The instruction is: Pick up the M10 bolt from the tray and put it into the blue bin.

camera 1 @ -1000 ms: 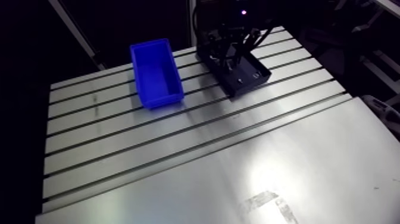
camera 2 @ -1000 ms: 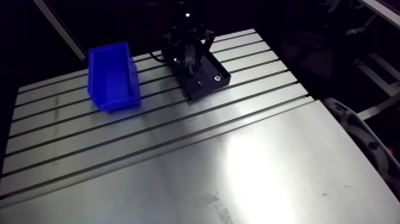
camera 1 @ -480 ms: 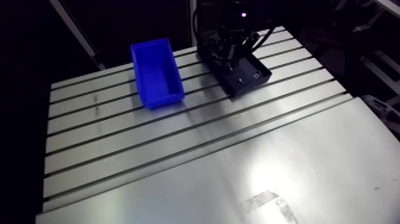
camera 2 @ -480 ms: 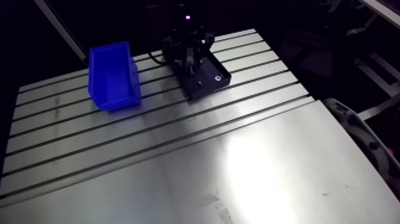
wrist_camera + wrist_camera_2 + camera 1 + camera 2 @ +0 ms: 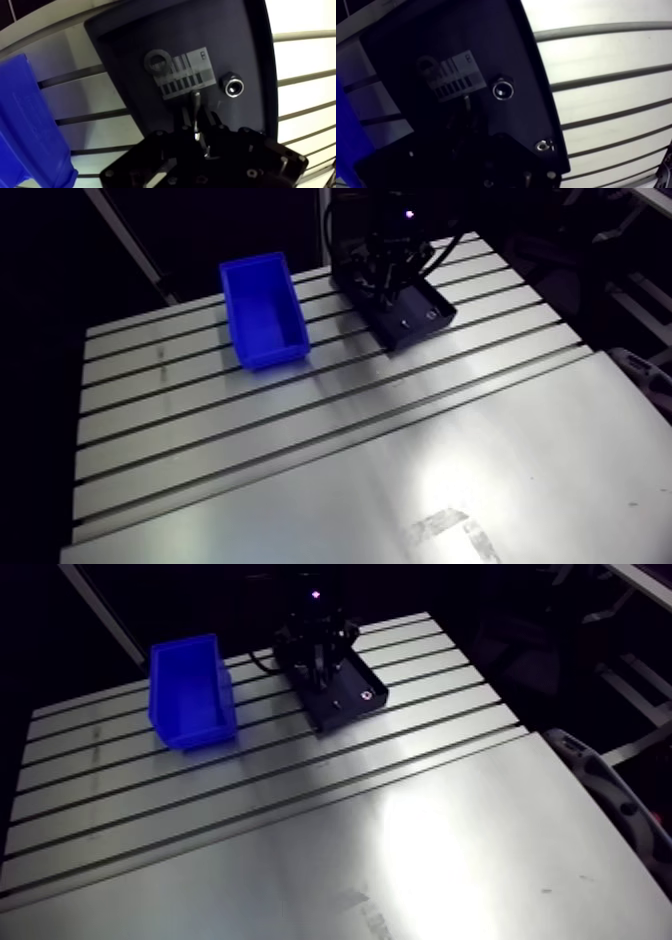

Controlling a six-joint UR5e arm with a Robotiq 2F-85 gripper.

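Note:
In the wrist view my gripper (image 5: 196, 129) hangs over the black tray (image 5: 125, 40), its two fingers drawn together on a thin metal bolt (image 5: 196, 102). The bolt's shank pokes out ahead of the fingertips, just short of a printed grey scale card (image 5: 186, 75). Whether the bolt still touches the tray floor, I cannot tell. The blue bin (image 5: 262, 308) stands empty on the table to the left of the tray, a hand's width away; its wall (image 5: 25, 135) shows beside the gripper. In the arm view the gripper (image 5: 388, 290) is over the tray's middle.
Ahead of the fingers in the tray lie a dark washer (image 5: 158, 62), a hex nut (image 5: 232, 86) off to one side, and a small fastener (image 5: 542, 145) near a corner. The slotted table (image 5: 300, 418) stretches toward the front, with a smooth plate (image 5: 480, 478) at the near right.
Earlier the fingers stood spread wide over the tray; they then came together on the bolt. Since just before now, almost nothing has moved.

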